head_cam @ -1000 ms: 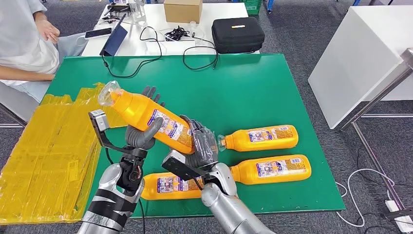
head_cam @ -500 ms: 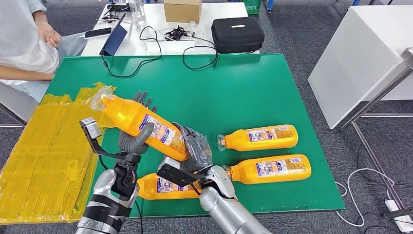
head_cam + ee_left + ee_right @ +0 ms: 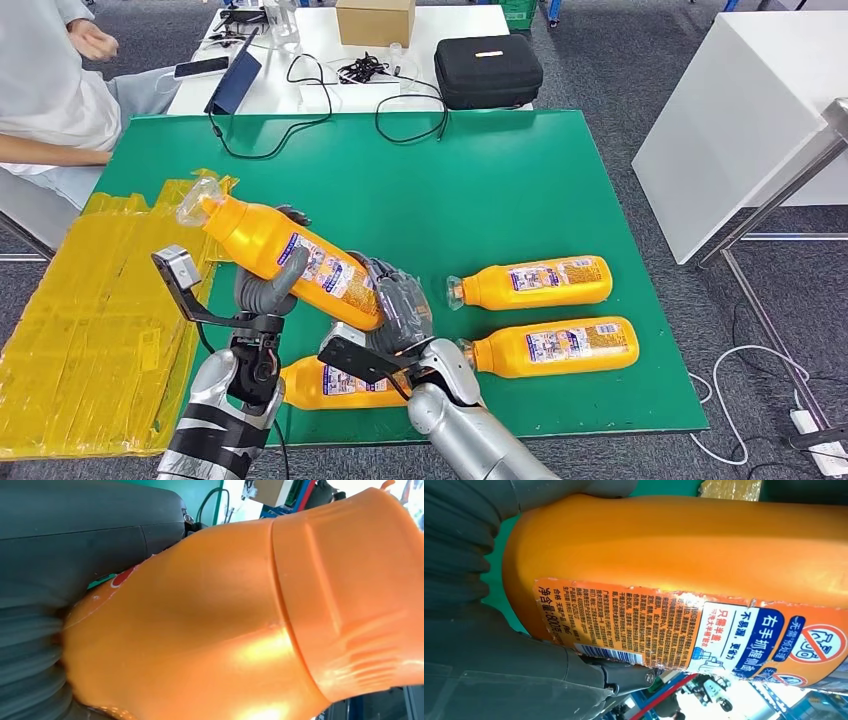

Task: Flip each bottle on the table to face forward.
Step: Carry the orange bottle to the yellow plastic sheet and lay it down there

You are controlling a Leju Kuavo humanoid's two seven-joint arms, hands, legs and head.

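Four orange bottles are in play on the green worktop point(image 3: 520, 190), and one of them, the held bottle point(image 3: 285, 258), is off the surface, slanted between both of the robot's hands with its plastic-wrapped cap point(image 3: 197, 200) highest and pointing away from the fingers. The risk from here is a slip: the bottle's skin is glossy, the body is long, and the two hands grip it at different heights, so an uneven twist or one hand letting go early could, by this reading, tip it out and drop it onto the bottle point(image 3: 335, 385) lying directly beneath the fingers, knocking that one out of line. The left hand point(image 3: 265, 290) has its fingers curled around the middle of the bottle from below, clamped on it; its wrist view shows smooth orange plastic pressed against the thumb. The right hand point(image 3: 400, 300) wraps the base end, fingers closed on it, with the label and barcode lying just beside them in the right wrist view. Two more bottles, the upper one point(image 3: 530, 283) and the lower one point(image 3: 555, 346), rest on their sides well apart from the right fingers, labels up. A crumpled yellow sheet point(image 3: 90, 310) lies beyond the left fingers, and a seated person point(image 3: 50, 90) waits at the far corner.
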